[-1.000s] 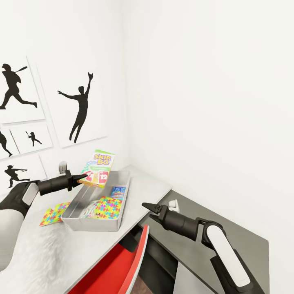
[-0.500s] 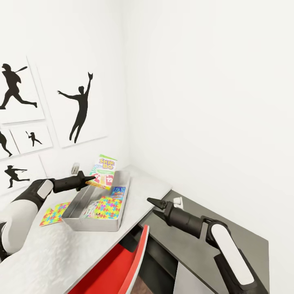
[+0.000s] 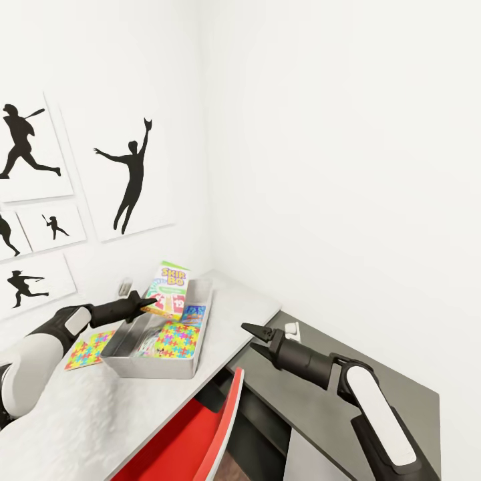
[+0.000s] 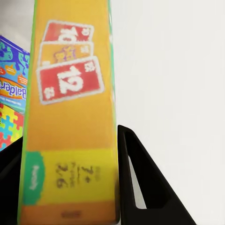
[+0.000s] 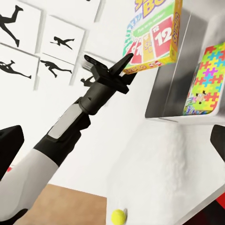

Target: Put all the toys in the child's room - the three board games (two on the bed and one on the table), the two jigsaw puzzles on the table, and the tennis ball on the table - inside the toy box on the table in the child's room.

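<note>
A corner of a white-walled room, with black baseball-player silhouette prints (image 3: 130, 175) on the wall to the left. A long table (image 3: 234, 304) with a pale grey top runs into the corner. Beside it, lower down, is a dark grey cabinet (image 3: 401, 394) with a small white object on top, too small to identify. The back of a red chair (image 3: 194, 434) shows at the near edge of the table.

A light grey toy box (image 3: 153, 364) sits on the table. Inside it lie a jigsaw puzzle (image 3: 177, 334) and a blue board game (image 3: 194, 312). A second puzzle panel (image 3: 87, 349) lies flat on the table just beside the box, on its left. In the right wrist view, a tennis ball (image 5: 118, 216) rests on the table nearer the robot, well apart from the box.

The left gripper (image 3: 148, 304) reaches over the far end of the box. Its fingers (image 4: 140, 187) are clamped on the lower edge of the SKIP BO game (image 3: 168, 289), which stands tilted above the box's far end, seemingly not yet resting in it.

The right gripper (image 3: 250, 332) hovers over the cabinet just past the table's edge, fingers wide open, holding nothing.
</note>
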Tool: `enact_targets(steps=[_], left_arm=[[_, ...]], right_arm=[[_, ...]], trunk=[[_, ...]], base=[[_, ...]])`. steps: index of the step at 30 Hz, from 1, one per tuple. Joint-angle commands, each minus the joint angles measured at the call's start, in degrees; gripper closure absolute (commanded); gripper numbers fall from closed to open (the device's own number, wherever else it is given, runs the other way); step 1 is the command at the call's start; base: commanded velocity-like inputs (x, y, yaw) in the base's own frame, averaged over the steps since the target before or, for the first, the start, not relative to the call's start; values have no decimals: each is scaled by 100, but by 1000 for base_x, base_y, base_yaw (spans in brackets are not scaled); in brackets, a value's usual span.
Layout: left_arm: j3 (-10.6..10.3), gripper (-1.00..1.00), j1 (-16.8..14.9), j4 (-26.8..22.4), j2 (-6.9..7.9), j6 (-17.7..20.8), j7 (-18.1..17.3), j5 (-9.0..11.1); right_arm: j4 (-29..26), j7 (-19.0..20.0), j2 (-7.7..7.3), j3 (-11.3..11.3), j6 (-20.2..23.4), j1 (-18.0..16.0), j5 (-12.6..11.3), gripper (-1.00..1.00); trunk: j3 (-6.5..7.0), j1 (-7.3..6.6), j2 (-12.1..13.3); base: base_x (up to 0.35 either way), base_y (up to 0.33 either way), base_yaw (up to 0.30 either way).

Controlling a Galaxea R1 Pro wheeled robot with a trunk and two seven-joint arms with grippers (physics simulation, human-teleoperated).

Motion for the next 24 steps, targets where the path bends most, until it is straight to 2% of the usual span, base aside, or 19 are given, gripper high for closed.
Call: enact_targets(steps=[1,10,24], left_arm=[[8,100,-3,6,2,33,-6,34],[2,100,49,25,11,19,5,22],[1,100,66,27,4,2,12,34]], right_arm=[[-3,-8,-3,3,10,-5,-11,-100],[-3,-8,-3,6,10,-5,-11,-100],[-3,-8,-6,11,7,-5,-11,-100]], trunk=[[-9,1,-7],[-9,1,-7],[-260,309,-569]], base=[[0,0,0],[0,0,0],[0,0,0]])
